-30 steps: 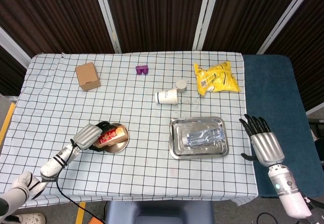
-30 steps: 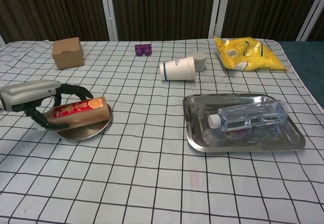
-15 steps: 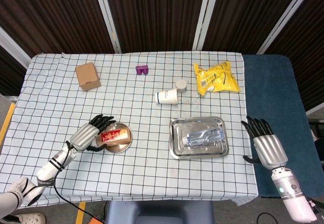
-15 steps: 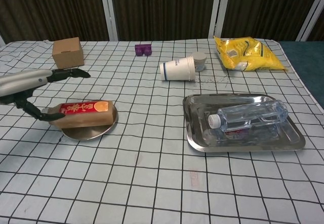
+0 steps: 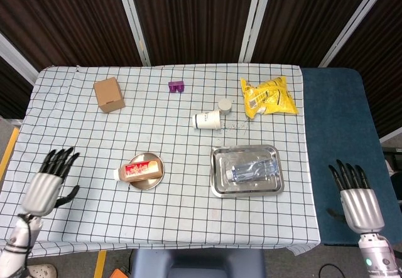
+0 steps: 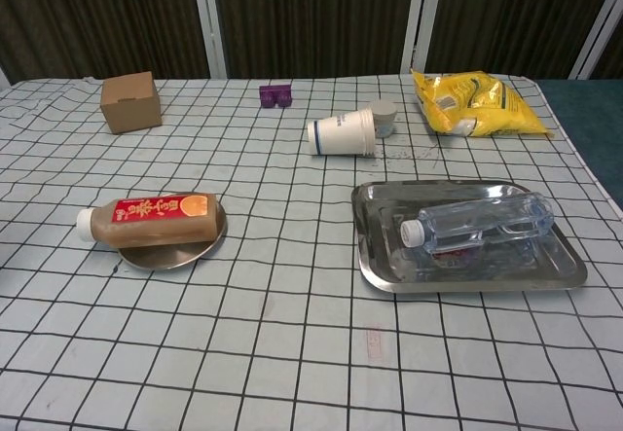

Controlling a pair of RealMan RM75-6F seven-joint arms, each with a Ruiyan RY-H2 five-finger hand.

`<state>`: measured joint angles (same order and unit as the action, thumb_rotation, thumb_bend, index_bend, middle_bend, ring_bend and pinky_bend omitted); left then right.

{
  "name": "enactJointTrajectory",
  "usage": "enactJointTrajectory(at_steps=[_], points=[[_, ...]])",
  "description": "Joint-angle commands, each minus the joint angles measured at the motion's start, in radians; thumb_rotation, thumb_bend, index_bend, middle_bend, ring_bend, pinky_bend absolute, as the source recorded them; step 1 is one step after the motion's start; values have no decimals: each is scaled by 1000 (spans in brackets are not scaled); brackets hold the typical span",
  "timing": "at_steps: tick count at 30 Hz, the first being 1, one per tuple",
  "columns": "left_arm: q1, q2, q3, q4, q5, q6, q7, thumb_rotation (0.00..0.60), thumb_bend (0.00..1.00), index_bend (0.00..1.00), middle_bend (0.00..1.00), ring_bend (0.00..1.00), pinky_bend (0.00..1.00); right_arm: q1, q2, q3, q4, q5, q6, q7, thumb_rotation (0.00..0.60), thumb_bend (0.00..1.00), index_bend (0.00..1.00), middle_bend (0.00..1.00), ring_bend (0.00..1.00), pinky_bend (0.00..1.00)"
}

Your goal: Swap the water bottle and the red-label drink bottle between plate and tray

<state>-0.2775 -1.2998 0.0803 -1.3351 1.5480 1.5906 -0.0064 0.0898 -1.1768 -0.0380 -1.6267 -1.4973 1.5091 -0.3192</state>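
While both hands hang back from the table edge, nothing is being carried.

Red-label drink bottle: the red-label drink bottle (image 6: 148, 219) lies on its side across the plate (image 6: 200, 247), its white cap end overhanging the rim toward the left.

Water bottle: the water bottle (image 6: 477, 221) lies on its side inside the tray (image 6: 467, 273), cap pointing left.

Progress: judging by how things lie, either the swap has not begun or it is already finished; the pictures alone cannot settle which, since nothing marks where each bottle started. If the bottle on the plate was just set there, the task looks close to done.

Left hand: the left hand (image 5: 45, 186) is released, fingers spread, holding nothing, near the table's left front corner.

Right hand: the right hand (image 5: 357, 201) is also released, fingers apart, off the right side of the table over the blue surface (image 5: 333, 133).

Change: a second ago the left hand was wrapped around the drink bottle on the plate; it has since let go and pulled well away, and the bottle has rolled slightly and settled. The right hand has drawn further back.
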Motion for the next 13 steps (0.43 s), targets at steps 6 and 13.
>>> enactJointTrajectory(at_steps=[6,13], points=[[93,60,-20,-73,-28,59,25,600,366,0,0,0,0,-18,10,-6,-3,-61,35,75,600,209,0,0,0,0],[102,67,-35,-85,-18,34,29,600,368,0,0,0,0,-9,17,14,-4,-34,-4,92,600,209,0,0,0,0]])
